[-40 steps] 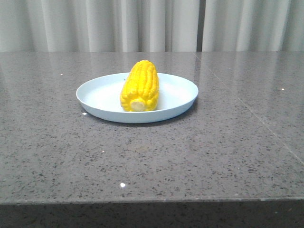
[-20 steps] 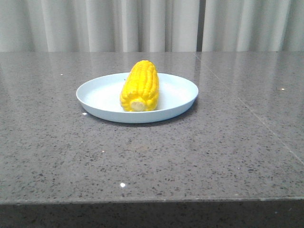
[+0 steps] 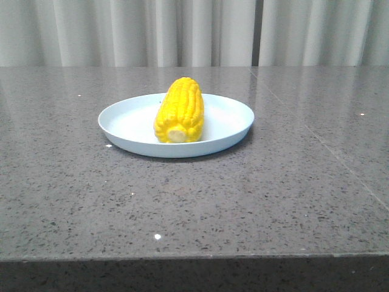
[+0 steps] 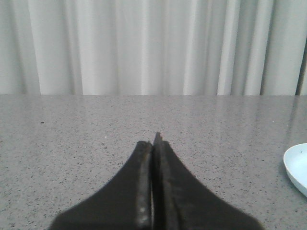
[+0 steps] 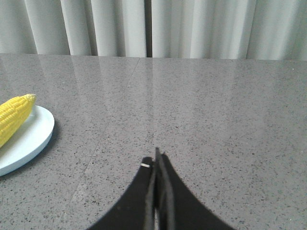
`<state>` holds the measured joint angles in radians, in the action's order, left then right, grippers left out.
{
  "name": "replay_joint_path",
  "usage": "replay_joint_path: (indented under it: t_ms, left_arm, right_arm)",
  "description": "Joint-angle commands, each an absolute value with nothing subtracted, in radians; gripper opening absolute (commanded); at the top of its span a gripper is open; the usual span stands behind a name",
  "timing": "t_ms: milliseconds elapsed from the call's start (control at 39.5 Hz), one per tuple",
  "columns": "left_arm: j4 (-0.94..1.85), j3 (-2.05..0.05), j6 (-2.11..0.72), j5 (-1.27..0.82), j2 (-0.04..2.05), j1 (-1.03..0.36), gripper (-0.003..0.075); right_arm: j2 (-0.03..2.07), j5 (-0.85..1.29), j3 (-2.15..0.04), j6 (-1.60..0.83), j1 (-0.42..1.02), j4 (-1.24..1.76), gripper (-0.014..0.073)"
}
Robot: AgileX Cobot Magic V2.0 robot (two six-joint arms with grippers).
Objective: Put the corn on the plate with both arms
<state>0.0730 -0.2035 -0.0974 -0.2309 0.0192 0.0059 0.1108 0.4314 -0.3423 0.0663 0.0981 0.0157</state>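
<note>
The yellow corn (image 3: 179, 110) lies on the pale blue plate (image 3: 130, 125) in the middle of the table, its stub end toward the camera. Neither gripper shows in the front view. In the left wrist view my left gripper (image 4: 154, 140) is shut and empty over bare table, with the plate's rim (image 4: 297, 167) off to one side. In the right wrist view my right gripper (image 5: 156, 160) is shut and empty, away from the plate (image 5: 29, 141) and the corn (image 5: 14, 117) lying on it.
The grey speckled stone table (image 3: 194, 201) stretches around the plate, with its front edge (image 3: 194, 257) near the camera. A white curtain (image 3: 182, 30) hangs behind the table. A seam (image 3: 316, 140) runs across the tabletop at the right.
</note>
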Motion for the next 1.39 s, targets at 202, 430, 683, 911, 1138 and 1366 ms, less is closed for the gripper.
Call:
replay_joint_path:
  t_ms: [202,430,683,911,1138,1366]
  left_arm:
    - [-0.075,-0.078,-0.072,-0.007,-0.025,0.012,-0.0020]
    - [-0.029,-0.007,-0.072,-0.044,-0.027,0.012,-0.0020]
    - [-0.029,0.009,-0.072,-0.072,-0.027,0.012,-0.0020]
    - [-0.029,0.009,-0.072,-0.070,-0.027,0.012,-0.0020]
    - [-0.029,0.009,-0.072,-0.070,-0.027,0.012,-0.0020]
    - [-0.029,0.009,-0.072,-0.070,-0.027,0.012,-0.0020]
  right_arm:
    - [0.120,0.346,-0.365,0.058,0.090,0.007,-0.0101]
    - [0.120,0.348,-0.365,0.058,0.090,0.007,-0.0101]
    - [0.120,0.348,-0.365,0.058,0.090,0.007,-0.0101]
    - [0.120,0.348,-0.365,0.058,0.090,0.007,-0.0101]
    - [0.120,0.348,-0.365,0.058,0.090,0.007,-0.0101]
    - [0.120,0.348,-0.365,0.058,0.090,0.007,-0.0101]
